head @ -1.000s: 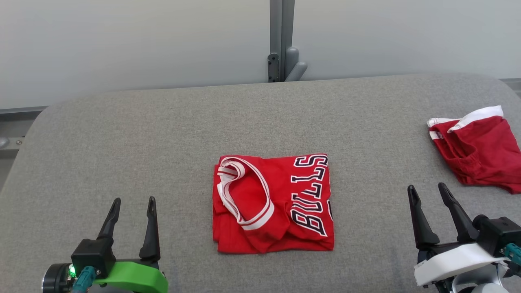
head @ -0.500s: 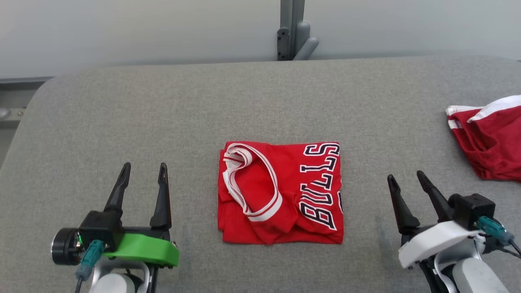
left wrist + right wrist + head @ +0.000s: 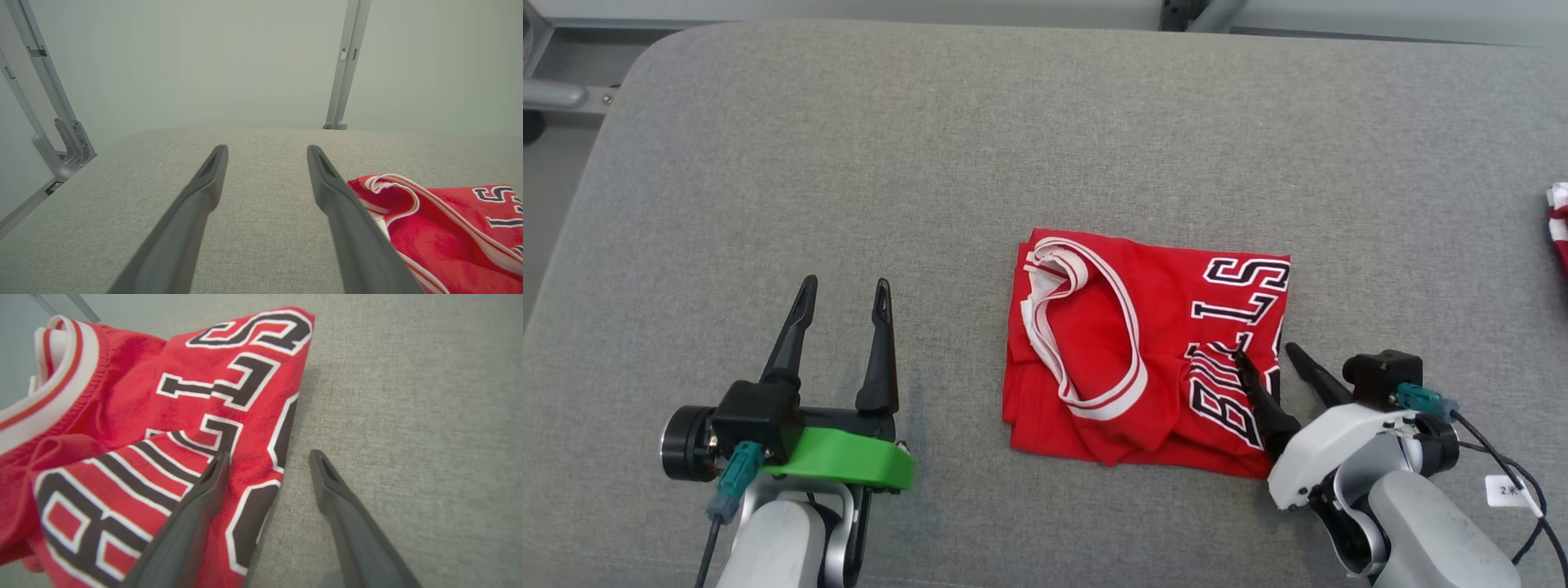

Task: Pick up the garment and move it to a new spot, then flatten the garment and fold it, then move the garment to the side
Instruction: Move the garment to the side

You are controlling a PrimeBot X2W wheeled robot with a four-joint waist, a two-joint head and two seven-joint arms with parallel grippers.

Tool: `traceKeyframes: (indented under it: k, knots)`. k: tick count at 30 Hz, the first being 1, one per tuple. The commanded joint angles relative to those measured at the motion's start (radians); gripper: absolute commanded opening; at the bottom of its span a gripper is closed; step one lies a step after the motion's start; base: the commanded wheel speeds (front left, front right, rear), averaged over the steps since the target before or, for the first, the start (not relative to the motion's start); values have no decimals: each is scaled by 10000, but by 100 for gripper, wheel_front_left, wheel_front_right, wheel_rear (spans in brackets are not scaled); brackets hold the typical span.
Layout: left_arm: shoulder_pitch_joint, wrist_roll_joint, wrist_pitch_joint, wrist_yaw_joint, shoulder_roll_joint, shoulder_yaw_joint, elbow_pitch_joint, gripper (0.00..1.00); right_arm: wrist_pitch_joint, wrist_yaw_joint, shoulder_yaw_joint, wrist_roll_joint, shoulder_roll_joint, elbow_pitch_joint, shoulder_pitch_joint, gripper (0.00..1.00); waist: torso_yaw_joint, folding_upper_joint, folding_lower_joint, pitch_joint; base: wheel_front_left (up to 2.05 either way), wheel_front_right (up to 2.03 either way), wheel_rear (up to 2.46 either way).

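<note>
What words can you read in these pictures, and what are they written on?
"BULLS": big black letters with white edges, on the red jersey. In the head view one of the fingers of the right gripper covers part of it.
"2" and one more sign too small to read: on the white tag hanging from the cable.
Black shape at the jersey's folded edge: only a piece shows, so it cannot be read.
</note>
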Motion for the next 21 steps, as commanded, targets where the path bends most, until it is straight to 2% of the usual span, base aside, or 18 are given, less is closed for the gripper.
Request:
traceKeyframes:
  k: [1, 3, 4, 8, 13, 21]
  knots:
    - [-181, -9, -78, -11, -29, 2, 72, 100, 213, -2, 270, 399, -53, 229, -257, 100, 270, 0, -1, 310, 0, 0, 0]
    - [-253, -21, -112, -9, -43, 11, 151, 100, 383, -2, 682, 704, -189, 418, -392, 11, 255, 0, -1, 339, 0, 0, 0]
    - [-291, -29, -129, -13, -47, 17, 183, 100, 374, -2, 817, 865, -285, 439, -478, 0, 237, 0, -1, 346, 0, 0, 0]
    - [-316, -27, -171, 19, -23, 74, 236, 100, 100, -4, 1163, 1143, -651, 126, -790, 0, 90, 0, -1, 346, 0, 0, 0]
    - [-340, -4, -204, 50, 79, 179, 206, 100, -74, -8, 1624, 1081, -1704, -1123, -1325, 0, -407, 0, -1, 332, 0, 0, 0]
    - [-303, 83, -240, 107, 299, 350, -24, 100, 1100, -9, 1763, 271, -3653, -3920, -1944, 0, -1855, 0, -1, 407, 0, 0, 0]
